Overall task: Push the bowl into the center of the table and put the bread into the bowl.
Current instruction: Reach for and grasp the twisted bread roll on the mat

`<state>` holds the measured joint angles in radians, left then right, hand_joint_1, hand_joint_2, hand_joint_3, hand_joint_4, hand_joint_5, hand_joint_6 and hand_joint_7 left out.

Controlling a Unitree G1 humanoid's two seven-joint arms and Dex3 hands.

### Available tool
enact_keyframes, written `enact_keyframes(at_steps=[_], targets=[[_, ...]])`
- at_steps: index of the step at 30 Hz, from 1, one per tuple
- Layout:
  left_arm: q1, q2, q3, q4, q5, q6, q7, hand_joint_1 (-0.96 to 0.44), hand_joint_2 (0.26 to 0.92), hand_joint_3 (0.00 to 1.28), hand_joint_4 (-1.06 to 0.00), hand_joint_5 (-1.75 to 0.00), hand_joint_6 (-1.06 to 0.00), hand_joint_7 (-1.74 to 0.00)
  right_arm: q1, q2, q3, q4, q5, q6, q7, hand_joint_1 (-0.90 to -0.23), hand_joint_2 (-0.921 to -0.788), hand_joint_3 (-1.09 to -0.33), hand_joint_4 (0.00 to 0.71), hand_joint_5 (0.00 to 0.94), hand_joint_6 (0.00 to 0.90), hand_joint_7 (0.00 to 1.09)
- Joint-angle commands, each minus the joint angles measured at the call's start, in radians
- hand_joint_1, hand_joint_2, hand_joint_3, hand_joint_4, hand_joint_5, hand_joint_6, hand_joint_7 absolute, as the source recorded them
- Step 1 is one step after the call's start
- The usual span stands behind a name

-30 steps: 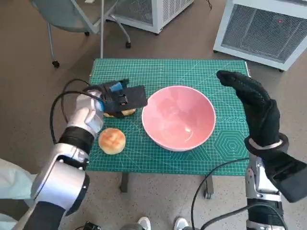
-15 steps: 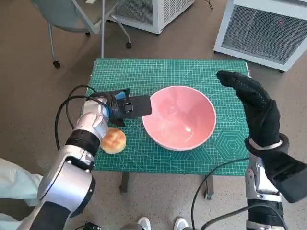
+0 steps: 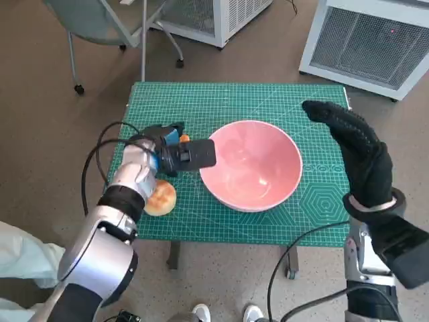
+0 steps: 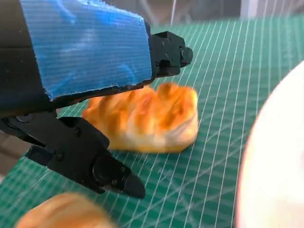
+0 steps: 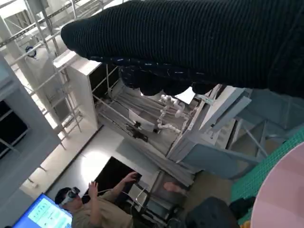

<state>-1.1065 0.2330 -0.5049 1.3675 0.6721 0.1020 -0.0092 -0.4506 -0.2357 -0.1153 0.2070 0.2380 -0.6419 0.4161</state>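
Left wrist view: golden, ridged bread (image 4: 147, 118) between the parted fingers of the left hand (image 4: 90, 95) – glossy pink bowl (image 3: 250, 164) alongside; right hand (image 3: 355, 151) spread, empty

Pink bowl (image 3: 251, 165) upright and empty near the worktop's middle, golden ridged bread (image 4: 145, 118) lying on the green mat, round bun (image 3: 161, 198) nearby

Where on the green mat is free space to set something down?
Bare mat lies behind the pink bowl, and at the right edge under the right hand. It is crowded left of the bowl: left hand, two breads.
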Motion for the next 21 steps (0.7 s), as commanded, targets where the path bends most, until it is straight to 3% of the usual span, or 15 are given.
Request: enact_keyframes(at_steps=[1, 2, 3, 6, 7, 8, 9, 11, 12, 13, 15, 17, 18, 21], targets=[[0.041, -0.004, -0.006, 0.013, 0.017, -0.027, 0.107, -0.09, 0.824, 0.01, -0.41, -0.39, -0.34, -0.02, 0.022, -0.006, -0.002, -0.004, -0.008, 0.013, -0.004, -0.591, -0.921, -0.726, 0.115, 0.0, -0.001, 0.34], [0.046, -0.003, -0.005, 0.013, 0.016, -0.032, 0.124, -0.05, 0.842, 0.01, -0.45, -0.88, -0.41, -0.03, 0.023, -0.005, -0.002, -0.004, -0.008, 0.012, -0.004, -0.591, -0.921, -0.726, 0.115, 0.0, -0.001, 0.34], [0.052, -0.002, -0.005, 0.013, 0.016, -0.037, 0.144, -0.02, 0.853, 0.01, -0.48, -1.19, -0.45, -0.03, 0.023, -0.005, -0.002, -0.004, -0.008, 0.011, -0.003, -0.591, -0.921, -0.726, 0.115, 0.0, -0.001, 0.34], [0.063, 0.001, -0.008, 0.014, 0.02, -0.049, 0.185, 0.04, 0.89, 0.02, -0.58, -1.56, -0.58, -0.06, 0.024, -0.003, -0.002, -0.004, -0.008, 0.011, -0.003, -0.591, -0.921, -0.726, 0.115, 0.0, -0.001, 0.34], [0.067, 0.003, -0.011, 0.014, 0.023, -0.054, 0.2, 0.05, 0.895, 0.03, -0.59, -1.6, -0.6, -0.07, 0.024, -0.003, -0.002, -0.005, -0.008, 0.011, -0.003, -0.591, -0.921, -0.725, 0.115, 0.0, -0.001, 0.34], [0.07, 0.004, -0.013, 0.014, 0.026, -0.057, 0.21, -0.09, 0.905, 0.08, -0.58, -1.65, -0.59, -0.53, 0.024, -0.002, -0.002, -0.006, -0.007, 0.012, -0.003, -0.591, -0.921, -0.725, 0.115, 0.0, -0.001, 0.33], [0.072, 0.006, -0.015, 0.015, 0.029, -0.062, 0.221, -0.19, 0.91, 0.12, -0.58, -1.69, -0.57, -0.83, 0.025, -0.002, -0.001, -0.007, -0.007, 0.012, -0.003, -0.591, -0.921, -0.725, 0.115, 0.0, -0.001, 0.33], [0.075, 0.009, -0.017, 0.015, 0.034, -0.068, 0.234, -0.09, 0.861, 0.26, -0.54, -1.54, -0.54, -1.09, 0.025, -0.001, -0.001, -0.008, -0.005, 0.012, -0.002, -0.59, -0.921, -0.725, 0.114, 0.0, -0.001, 0.33], [0.075, 0.01, -0.017, 0.016, 0.036, -0.071, 0.238, -0.07, 0.828, 0.33, -0.51, -1.56, -0.57, -1.08, 0.025, -0.001, -0.001, -0.008, -0.005, 0.012, -0.001, -0.59, -0.921, -0.726, 0.114, 0.0, -0.001, 0.33], [0.076, 0.012, -0.017, 0.017, 0.037, -0.073, 0.239, -0.05, 0.781, 0.42, -0.48, -1.6, -0.61, -1.07, 0.026, 0.0, -0.001, -0.009, -0.004, 0.012, -0.001, -0.59, -0.921, -0.726, 0.114, 0.0, -0.001, 0.33], [0.077, 0.015, -0.016, 0.018, 0.038, -0.076, 0.241, -0.02, 0.641, 0.7, -0.41, -1.6, -0.62, -1.29, 0.027, 0.0, -0.001, -0.01, -0.005, 0.01, -0.002, -0.589, -0.921, -0.727, 0.114, 0.0, -0.001, 0.33], [0.077, 0.017, -0.016, 0.019, 0.039, -0.077, 0.242, -0.01, 0.684, 0.6, -0.42, -1.58, -0.66, -1.19, 0.027, 0.001, -0.001, -0.009, -0.005, 0.009, -0.002, -0.587, -0.921, -0.727, 0.113, 0.0, -0.001, 0.33], [0.078, 0.017, -0.016, 0.02, 0.04, -0.078, 0.242, 0.0, 0.757, 0.46, -0.46, -1.52, -0.65, -1.14, 0.027, 0.002, 0.0, -0.008, -0.006, 0.008, -0.002, -0.586, -0.921, -0.727, 0.113, 0.0, -0.001, 0.33], [0.079, 0.019, -0.015, 0.02, 0.041, -0.077, 0.242, 0.0, 0.867, 0.22, -0.57, -1.39, -0.63, -1.1, 0.025, 0.003, 0.0, -0.003, -0.004, 0.007, -0.001, -0.584, -0.921, -0.727, 0.113, 0.0, -0.001, 0.33]])
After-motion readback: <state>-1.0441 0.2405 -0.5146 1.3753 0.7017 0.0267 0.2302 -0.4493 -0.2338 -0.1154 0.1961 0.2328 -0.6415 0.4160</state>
